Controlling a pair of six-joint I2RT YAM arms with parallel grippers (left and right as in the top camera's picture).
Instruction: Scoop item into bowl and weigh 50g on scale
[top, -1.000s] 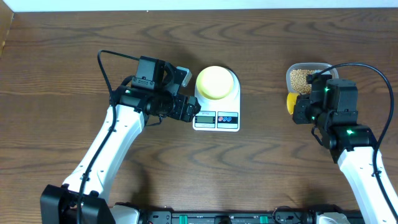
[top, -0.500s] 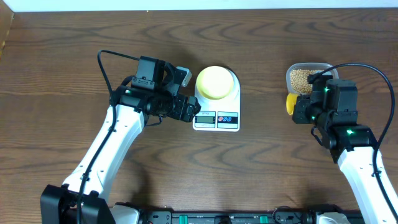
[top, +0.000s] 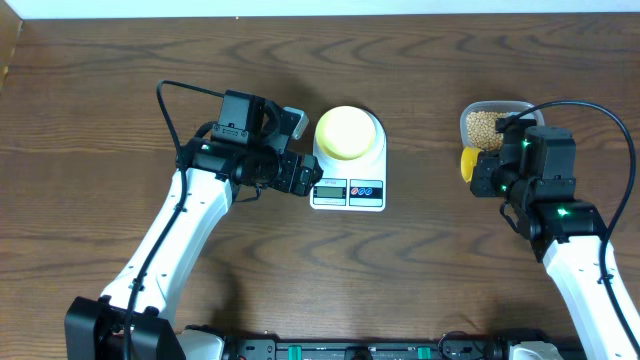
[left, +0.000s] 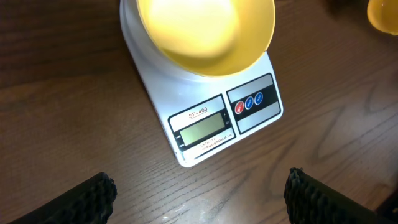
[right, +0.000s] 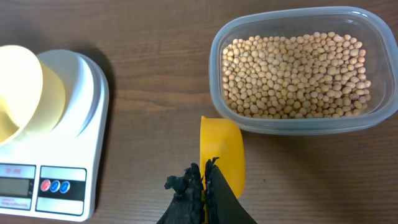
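Right gripper (right: 202, 177): clenched on the yellow scoop (right: 222, 146) by its handle; no beans show in it.
Left gripper (left: 199, 193): spread wide, holding nothing, near the scale's front.
Scale (left: 205, 124): carries the pale-yellow bowl (left: 205, 31), apparently empty.
Soybeans (right: 295, 74): in the clear container (right: 298, 127), just beyond the scoop.
Handling: probably hard, light and free-rolling; best dug out with the scoop and carried level.

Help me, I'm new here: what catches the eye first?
An empty yellow bowl sits on a white scale at mid-table, the open left gripper hovering beside it. To the right, a clear tub of beans stands beside a yellow scoop pinched in the shut right gripper.
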